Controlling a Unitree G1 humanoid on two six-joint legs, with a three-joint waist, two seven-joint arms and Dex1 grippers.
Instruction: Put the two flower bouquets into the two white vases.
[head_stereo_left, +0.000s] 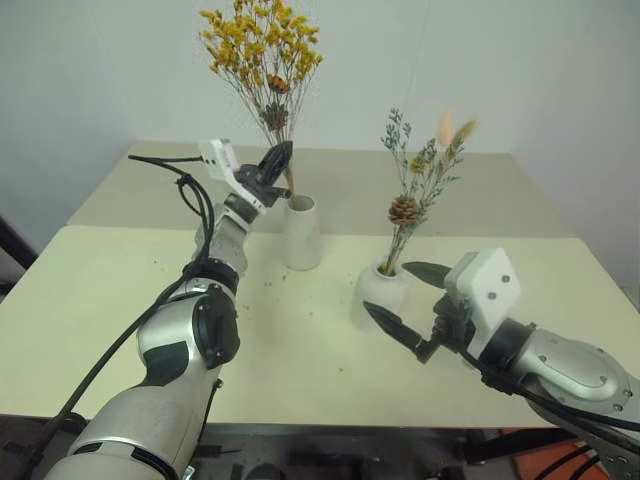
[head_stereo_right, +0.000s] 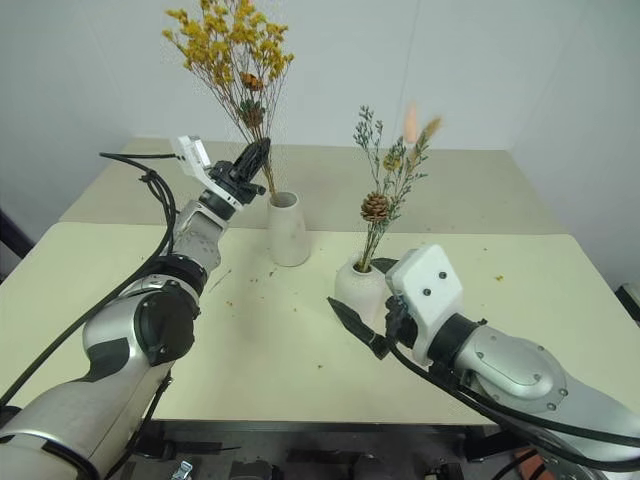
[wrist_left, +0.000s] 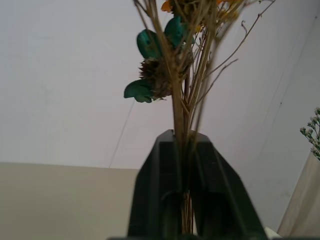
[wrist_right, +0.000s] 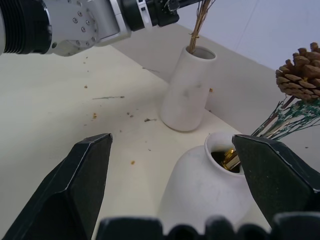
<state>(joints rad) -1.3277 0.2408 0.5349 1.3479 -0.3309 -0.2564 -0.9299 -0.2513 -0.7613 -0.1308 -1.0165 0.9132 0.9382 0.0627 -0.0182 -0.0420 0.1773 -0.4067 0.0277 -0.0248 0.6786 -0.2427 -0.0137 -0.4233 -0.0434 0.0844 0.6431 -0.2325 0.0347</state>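
Left eye view: left tool (head_stereo_left: 281, 157) pinches the yellow bouquet (head_stereo_left: 262, 50) stems in the tall vase (head_stereo_left: 301, 232) mid-bench; right tool (head_stereo_left: 405, 300), spread, flanks the squat vase (head_stereo_left: 379, 292) holding the sparse bouquet (head_stereo_left: 420, 175).

The bushy bouquet (head_stereo_left: 262, 55) pinched in the left gripper (head_stereo_left: 277, 160) has yellow-orange blossoms on brown stems, with teal leaves just past the black fingers (wrist_left: 160, 195). Below them stands a plain matte white tall vase (head_stereo_left: 300, 232). Between the black tips of the right gripper (head_stereo_left: 405, 300) sits a white squat vase (head_stereo_left: 378, 293) with grey-green sprigs (head_stereo_left: 420, 180), a brown cone and an orange-pink plume. The table (head_stereo_left: 300, 350) is pale cream.
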